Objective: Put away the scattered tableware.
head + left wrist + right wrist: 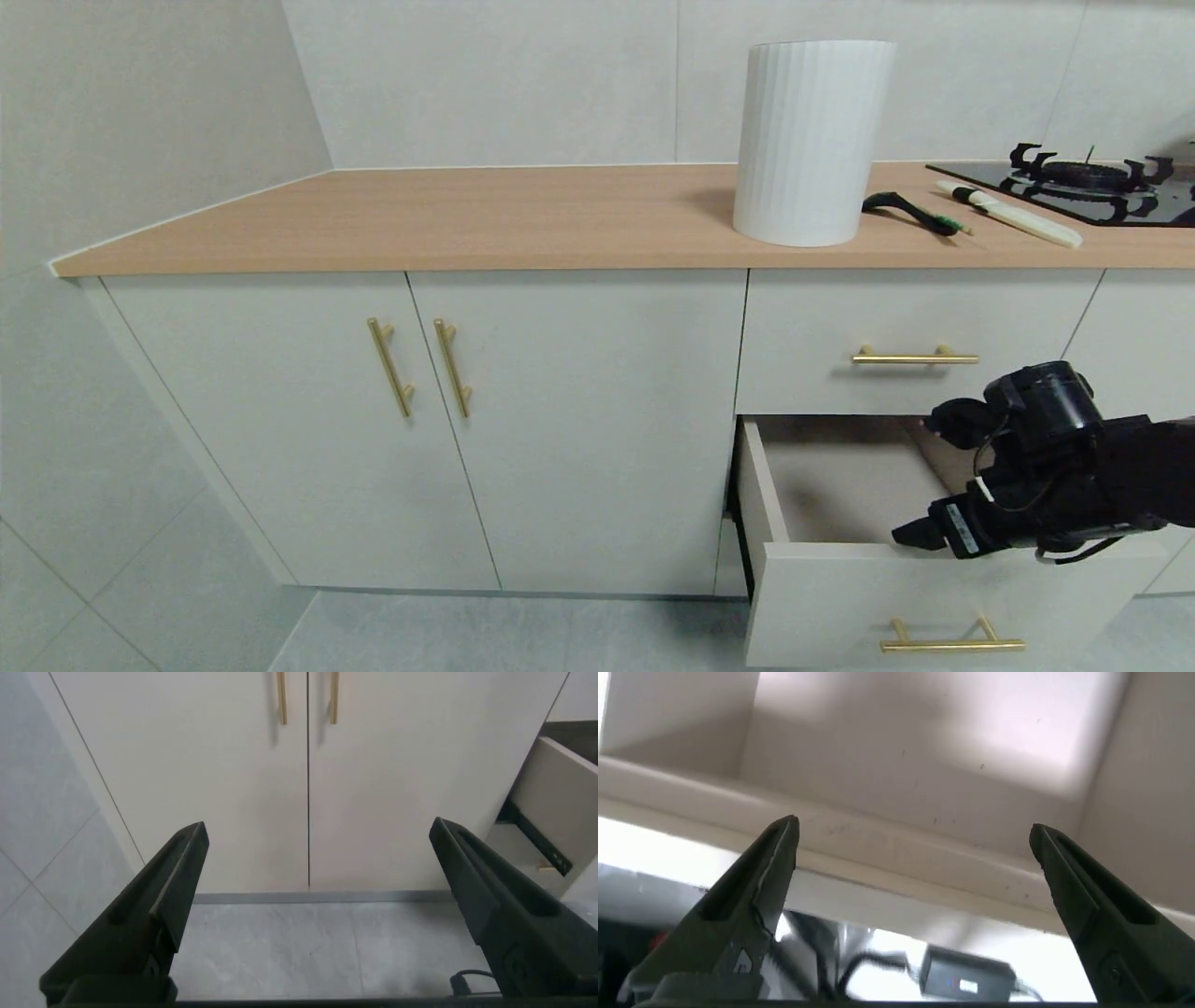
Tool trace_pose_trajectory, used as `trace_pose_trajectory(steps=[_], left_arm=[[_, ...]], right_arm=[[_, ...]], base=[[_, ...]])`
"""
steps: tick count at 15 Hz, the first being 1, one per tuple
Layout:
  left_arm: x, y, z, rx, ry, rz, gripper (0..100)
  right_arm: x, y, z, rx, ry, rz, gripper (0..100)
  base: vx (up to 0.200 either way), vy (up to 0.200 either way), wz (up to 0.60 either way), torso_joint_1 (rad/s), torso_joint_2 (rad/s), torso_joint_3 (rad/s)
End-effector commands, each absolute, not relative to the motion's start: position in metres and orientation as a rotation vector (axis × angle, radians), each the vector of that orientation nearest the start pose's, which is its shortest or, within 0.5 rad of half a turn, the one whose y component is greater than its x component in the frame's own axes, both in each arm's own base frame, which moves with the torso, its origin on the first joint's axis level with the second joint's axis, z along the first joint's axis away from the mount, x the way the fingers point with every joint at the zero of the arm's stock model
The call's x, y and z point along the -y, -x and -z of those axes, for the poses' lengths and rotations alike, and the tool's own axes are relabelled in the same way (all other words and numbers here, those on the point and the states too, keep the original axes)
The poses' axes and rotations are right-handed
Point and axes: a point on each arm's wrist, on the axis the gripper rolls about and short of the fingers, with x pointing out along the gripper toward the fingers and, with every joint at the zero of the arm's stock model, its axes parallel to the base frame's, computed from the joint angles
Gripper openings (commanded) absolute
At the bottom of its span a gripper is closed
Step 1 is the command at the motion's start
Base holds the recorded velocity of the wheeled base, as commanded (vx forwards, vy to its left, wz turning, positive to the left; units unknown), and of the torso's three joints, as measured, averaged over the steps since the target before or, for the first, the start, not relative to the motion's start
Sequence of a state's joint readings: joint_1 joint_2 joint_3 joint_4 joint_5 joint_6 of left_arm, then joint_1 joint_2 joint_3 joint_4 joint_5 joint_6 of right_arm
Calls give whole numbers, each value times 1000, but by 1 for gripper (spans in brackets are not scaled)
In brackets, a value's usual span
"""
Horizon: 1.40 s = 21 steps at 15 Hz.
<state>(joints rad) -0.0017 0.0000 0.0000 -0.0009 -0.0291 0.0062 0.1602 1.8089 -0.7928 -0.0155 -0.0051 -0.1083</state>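
One drawer (822, 597) open below wooden countertop (467, 219) — left hand (320, 835), right hand (924, 481) both apart.

A kitchen: wooden countertop (420, 219) over white cabinets (579, 429), a gas hob (1083, 187) and tiled walls (495, 75).

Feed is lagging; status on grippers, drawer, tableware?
Right gripper open at the open drawer; left gripper open, facing the cabinet doors. Black utensil and white utensil on the counter by the canister. Drawer path looks clear.
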Motion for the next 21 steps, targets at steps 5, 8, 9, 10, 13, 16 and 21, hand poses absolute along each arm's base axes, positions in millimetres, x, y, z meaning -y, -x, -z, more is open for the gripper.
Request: trace_pose_trajectory(steps=[5,8,9,10,13,16,21], left_arm=[[1,23,-76,0,-6,31,100],[1,23,-76,2,-6,31,100],[1,23,-76,-1,-6,31,100],[1,23,-76,-1,-6,31,100],[1,23,-76,0,-6,31,100],[1,23,-76,-1,-6,31,100],[1,23,-76,-1,-6,31,100]], right_arm=[[-54,-257,-106,-1107,255,-265,100],[-60,-237,-115,-1239,317,-320,100],[-63,-234,-117,-1271,328,-332,100],[-65,-233,-119,-1279,334,-335,100],[-66,-239,-125,-1247,322,-325,100],[-64,-253,-157,-1121,143,-221,100],[-44,-245,-199,-897,52,-157,100]], base=[[0,0,0,0,0,0],[0,0,0,0,0,0],[0,0,0,0,0,0],[0,0,0,0,0,0],[0,0,0,0,0,0],[0,0,0,0,0,0],[0,0,0,0,0,0]])
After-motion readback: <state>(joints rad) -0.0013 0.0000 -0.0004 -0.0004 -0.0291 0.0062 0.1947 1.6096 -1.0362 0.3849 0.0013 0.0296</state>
